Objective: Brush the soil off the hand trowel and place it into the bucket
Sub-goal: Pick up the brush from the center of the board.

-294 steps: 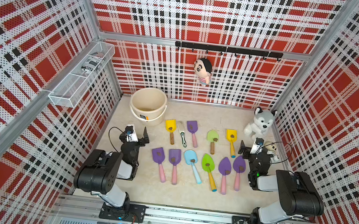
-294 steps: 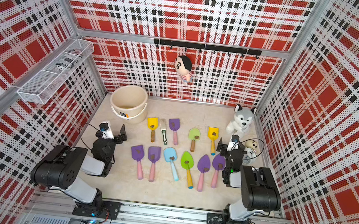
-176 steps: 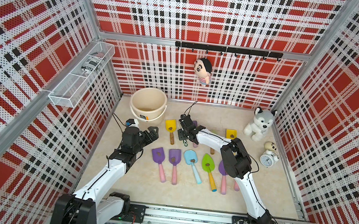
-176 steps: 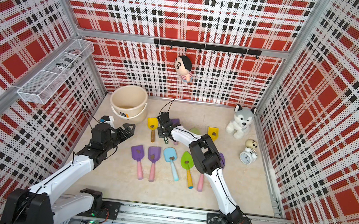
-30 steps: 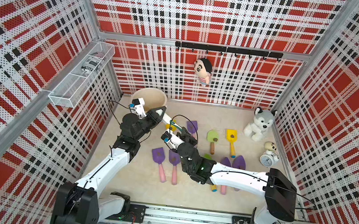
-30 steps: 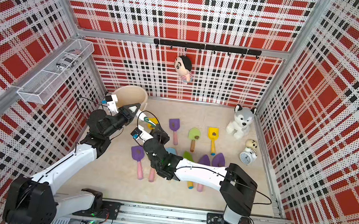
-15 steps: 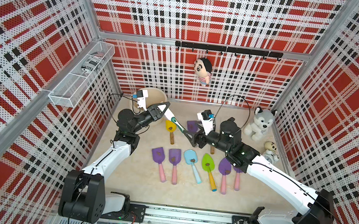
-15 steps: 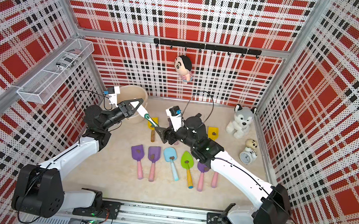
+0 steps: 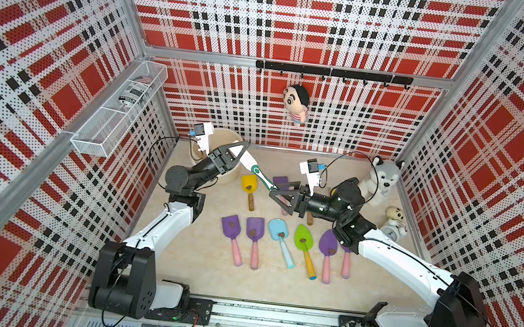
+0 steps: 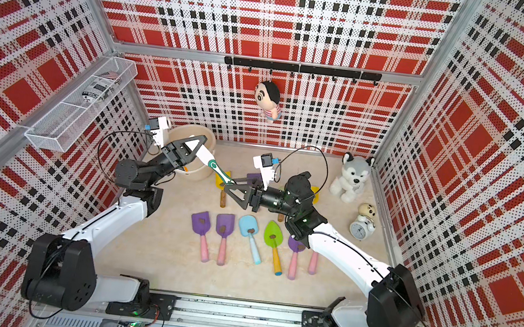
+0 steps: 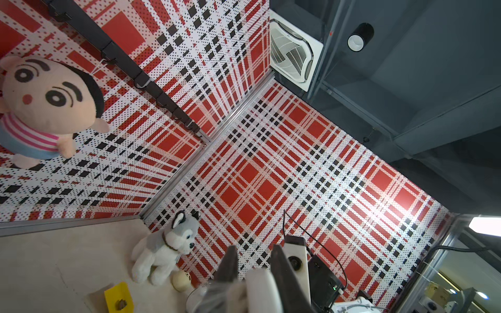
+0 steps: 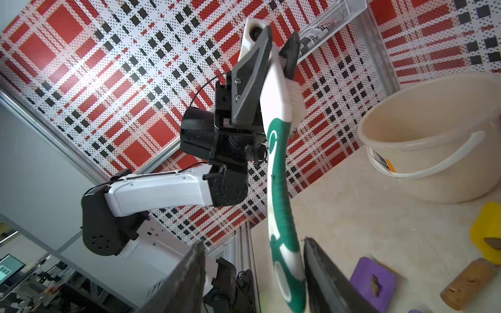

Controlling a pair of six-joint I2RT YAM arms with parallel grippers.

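The yellow trowel (image 9: pixel 249 183) lies flat on the table with a lump of soil (image 9: pixel 250 187) on its blade, far below and ahead of the right gripper (image 9: pixel 274 193); its long axis runs from the back wall toward the robot, brown handle nearest the robot; the bucket (image 12: pixel 433 184) stands behind the left gripper (image 9: pixel 242 150), beyond the trowel. The left gripper is clamped on the bristle end of the brush (image 9: pixel 258 172); the right gripper's jaws stand apart around the end of the green handle, gripping nothing yet. The brush slopes down from the left gripper to the right, passing over or just beside the trowel's blade; the right arm looks nearer the trowel, so it likely takes the brush.
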